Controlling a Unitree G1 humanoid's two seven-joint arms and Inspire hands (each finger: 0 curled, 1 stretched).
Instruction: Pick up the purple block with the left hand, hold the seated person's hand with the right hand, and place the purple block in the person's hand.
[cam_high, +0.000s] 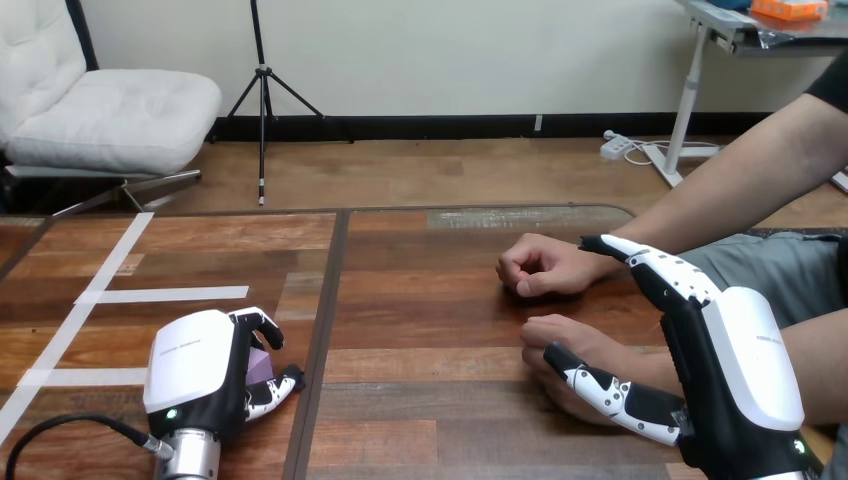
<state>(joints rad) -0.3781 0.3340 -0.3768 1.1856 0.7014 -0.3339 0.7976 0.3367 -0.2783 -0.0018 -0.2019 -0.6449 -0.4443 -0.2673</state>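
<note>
Lower left, your left hand (200, 375) clutches the small purple block (259, 362) for handover; your unclenched right hand (735, 370) hovers higher than the person's lower hand (560, 340)

Between my left robot hand (195, 370), curled round the purple block (262, 364) at the near left of the counter (430, 300), and the person's hands at the right, the wood lies bare. It is a wide lane across the middle, crossed only by a flat dark seam (328, 300). The white tape strips (165, 294) at the left lie flat and block nothing. At the right the way narrows. The person's farther hand (540, 265), closed in a fist, rests on the counter just beyond the nearer hand (562, 338). That nearer hand lies lower than the straight fingers (650, 265) and the thumb (600, 388) of my right robot hand (745, 370). The person's forearm (740, 185) shuts off the far right.
</note>
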